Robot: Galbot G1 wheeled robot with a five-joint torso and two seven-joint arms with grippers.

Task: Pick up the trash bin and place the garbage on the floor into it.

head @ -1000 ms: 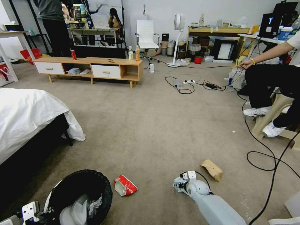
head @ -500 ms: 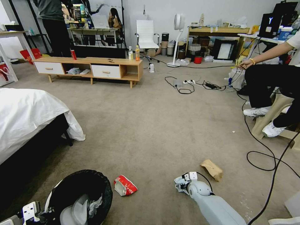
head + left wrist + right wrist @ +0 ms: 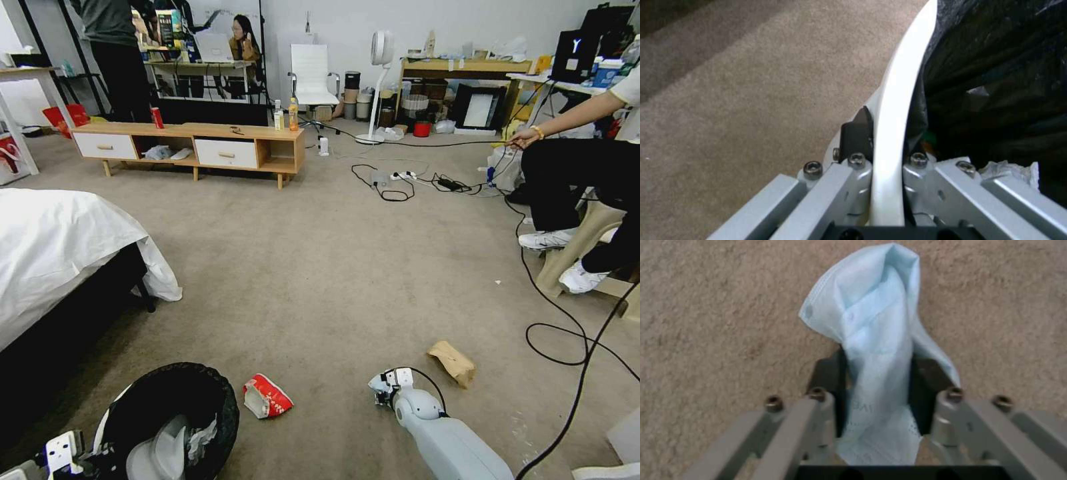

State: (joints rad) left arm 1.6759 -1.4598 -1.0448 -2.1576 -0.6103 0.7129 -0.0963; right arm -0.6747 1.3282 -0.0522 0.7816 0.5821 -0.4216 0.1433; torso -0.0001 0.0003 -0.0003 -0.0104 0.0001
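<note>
The floor [image 3: 347, 267] carries the remaining litter. The bin [image 3: 167, 420] is held at the robot's lower left, its mouth up, with white tissue visible inside. The left gripper [image 3: 882, 156] grips the bin: its fingers [image 3: 856, 136] are pinched on the white rim, one outside the wall and one inside against the black bag. The right arm reaches forward and low over the floor. The right gripper [image 3: 878, 390] is closing its dark fingers [image 3: 829, 383] on a light blue mask [image 3: 871, 323], which passes between them and extends beyond the tips over the carpet. A brown bag [image 3: 453, 362] lies just beyond and to the right of the right fingers; a red-white packet [image 3: 265, 397] lies between those fingers and the bin. Step in hand, as judged: mask being grasped at the floor, transfer pending. The next move calls for carrying the mask left, over the packet, until the fingers stand above the bin mouth, then spreading them.
</note>
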